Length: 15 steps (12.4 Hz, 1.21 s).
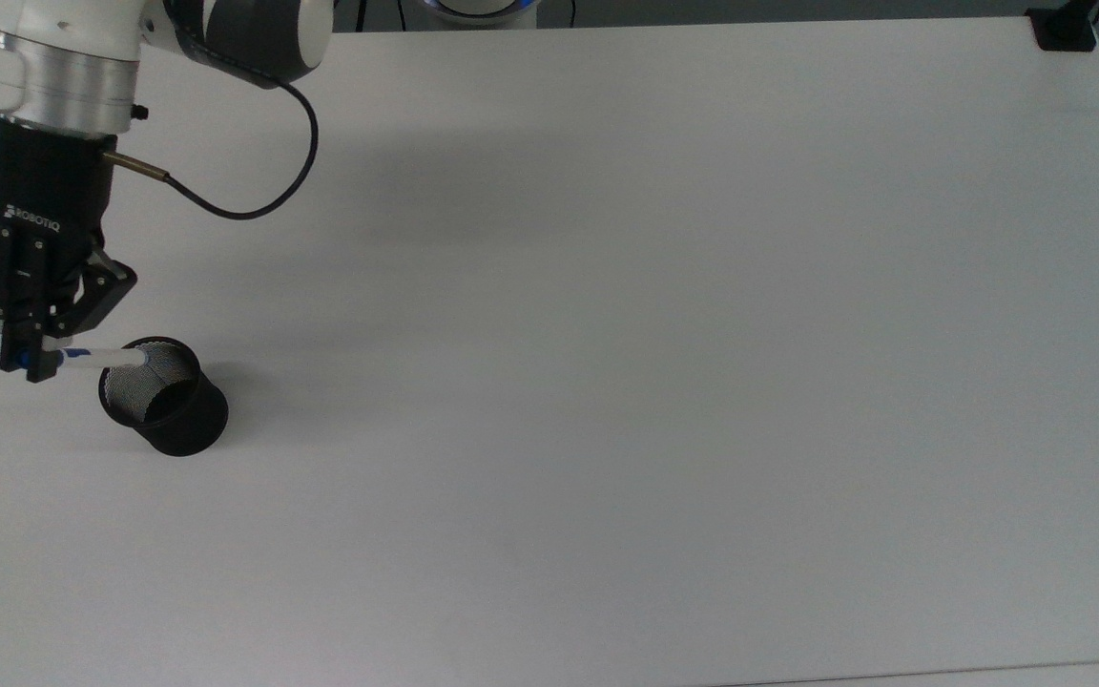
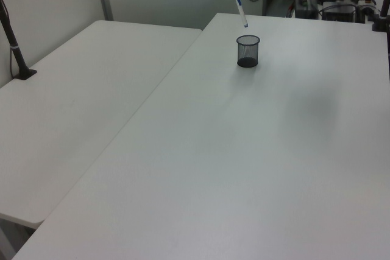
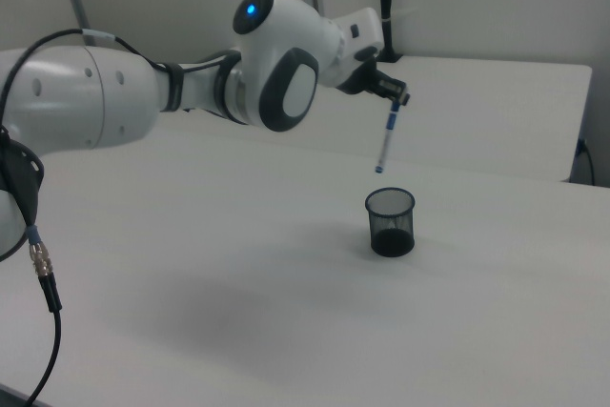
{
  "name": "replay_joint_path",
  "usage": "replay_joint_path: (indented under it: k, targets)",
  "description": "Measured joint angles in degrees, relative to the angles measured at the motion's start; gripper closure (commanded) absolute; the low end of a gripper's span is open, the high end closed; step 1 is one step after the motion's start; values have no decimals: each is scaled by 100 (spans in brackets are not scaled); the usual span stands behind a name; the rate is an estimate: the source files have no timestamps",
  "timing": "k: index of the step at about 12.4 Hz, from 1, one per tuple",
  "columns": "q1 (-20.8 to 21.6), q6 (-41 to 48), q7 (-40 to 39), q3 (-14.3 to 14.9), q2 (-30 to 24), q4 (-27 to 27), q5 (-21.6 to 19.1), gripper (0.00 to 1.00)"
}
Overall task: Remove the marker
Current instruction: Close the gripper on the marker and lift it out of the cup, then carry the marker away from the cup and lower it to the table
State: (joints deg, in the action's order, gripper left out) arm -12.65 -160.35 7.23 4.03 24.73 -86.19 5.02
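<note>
The tool (image 3: 397, 100) is clamped on the marker (image 3: 386, 143), which hangs clear above the black mesh cup (image 3: 391, 221). The cup stands on a wide white counter (image 2: 244, 150); a second white table (image 2: 79, 101) sits alongside, pale walls behind.

Top view overhead, left and right views oblique, sharing table (image 2: 244, 150)

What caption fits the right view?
Gripper holds the blue-capped white marker above the black mesh cup.

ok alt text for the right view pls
A white robot arm's fingers grip the top of a slim white marker with blue bands, hanging just above a black mesh cup that stands on a white table.
</note>
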Motion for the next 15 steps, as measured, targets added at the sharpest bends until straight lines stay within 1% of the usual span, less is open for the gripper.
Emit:
replay_joint_path:
  k: [2, 3, 5, 8, 10, 12, 14, 15]
  targets:
    - [231, 513, -53, -24, -49, -9, 0, 95]
    - [352, 921, -171, -35, -73, -11, -3, 95]
    - [714, 1792, -368, -62, -130, -21, -6, 94]
    - [1230, 2829, -445, -86, -138, -93, -7, 94]
    - [1535, 3212, -543, -95, -119, -251, -8, 90]
    - [1744, 3358, -580, -95, -15, -377, -8, 90]
    - [1888, 3360, -580, -96, 225, -420, -25, 90]
    - [1921, 3360, -580, -96, 365, -421, -101, 89]
